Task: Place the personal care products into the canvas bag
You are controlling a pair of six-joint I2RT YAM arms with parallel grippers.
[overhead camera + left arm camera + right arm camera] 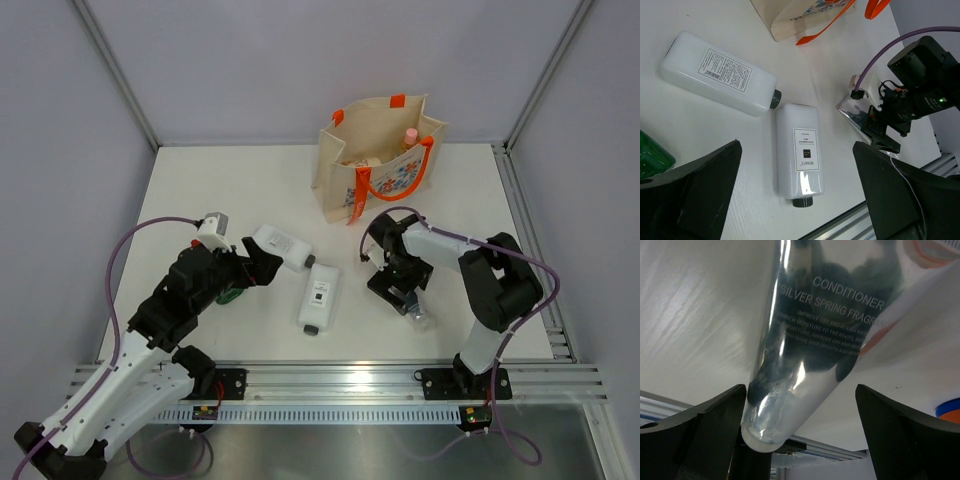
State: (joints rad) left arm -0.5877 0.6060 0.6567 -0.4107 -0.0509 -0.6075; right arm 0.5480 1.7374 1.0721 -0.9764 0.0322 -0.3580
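Note:
The canvas bag (pixel 380 160) stands at the back, with a tan pink-capped bottle (pixel 410 135) upright inside; its lower edge shows in the left wrist view (pixel 805 17). Two white bottles lie on the table (pixel 283 246) (pixel 319 296), also seen in the left wrist view (pixel 720 75) (pixel 800 150). The green bottle (pixel 650 160) lies partly hidden under my left arm. My left gripper (pixel 262 262) (pixel 797 197) is open and empty above the table. My right gripper (pixel 400 292) (pixel 802 440) is open, its jaws either side of the silver tube (pixel 825 315) (pixel 422 320).
The aluminium rail (pixel 340 380) runs along the table's near edge, close in front of the silver tube. Grey walls and frame posts (pixel 115 70) close in the back and sides. The bag's orange handle (pixel 385 190) hangs over its front.

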